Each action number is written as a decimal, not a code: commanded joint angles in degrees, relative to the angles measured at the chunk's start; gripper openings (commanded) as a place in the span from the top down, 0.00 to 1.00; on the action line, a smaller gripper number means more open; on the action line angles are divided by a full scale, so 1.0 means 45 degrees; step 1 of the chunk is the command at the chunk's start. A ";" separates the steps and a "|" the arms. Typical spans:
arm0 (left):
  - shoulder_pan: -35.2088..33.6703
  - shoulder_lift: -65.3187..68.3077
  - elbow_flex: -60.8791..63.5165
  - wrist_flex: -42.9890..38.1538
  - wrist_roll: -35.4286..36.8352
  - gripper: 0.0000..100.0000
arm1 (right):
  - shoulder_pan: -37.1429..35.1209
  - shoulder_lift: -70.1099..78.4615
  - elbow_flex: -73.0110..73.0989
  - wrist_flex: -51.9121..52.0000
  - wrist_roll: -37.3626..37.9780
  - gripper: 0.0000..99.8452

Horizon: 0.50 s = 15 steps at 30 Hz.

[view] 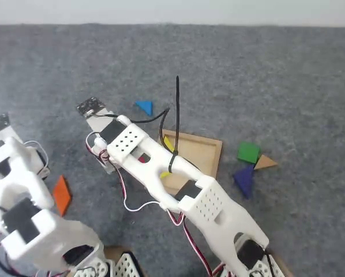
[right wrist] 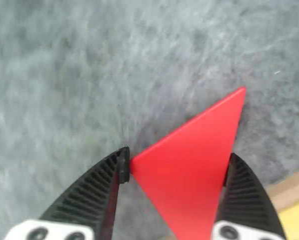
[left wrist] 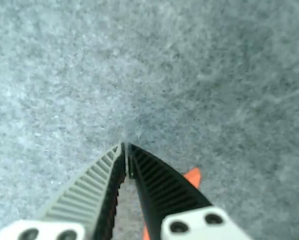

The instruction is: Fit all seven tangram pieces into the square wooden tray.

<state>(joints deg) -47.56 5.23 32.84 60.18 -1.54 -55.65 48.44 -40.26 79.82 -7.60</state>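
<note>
The right gripper (right wrist: 178, 159) clamps the red triangle (right wrist: 194, 150) just beside the wooden tray (right wrist: 292, 192) and should carry it level over the rim, the left gripper (left wrist: 125, 146) pinched closed on nothing.

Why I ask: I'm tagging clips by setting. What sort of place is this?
Probably a robotics test bench: a grey felt-like mat for a work surface, two white arms side by side, and a wooden tray among coloured tangram pieces.
</note>
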 commanded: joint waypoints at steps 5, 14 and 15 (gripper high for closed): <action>-0.0078 -0.0176 -0.0029 -0.0156 -0.0098 0.99 | 0.0029 -0.1475 -0.3556 0.2764 0.4122 0.79; -0.0078 -0.0176 -0.0029 -0.0059 -0.0117 0.99 | 0.3487 -0.1905 -0.4728 0.5206 0.7717 0.80; -0.0078 -0.0176 -0.0029 -0.0059 -0.0117 0.99 | 0.3819 -0.2217 -0.4200 0.5206 0.7736 0.80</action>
<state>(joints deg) -47.56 5.23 32.84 60.18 -1.54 -43.96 45.89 -60.48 100.57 25.63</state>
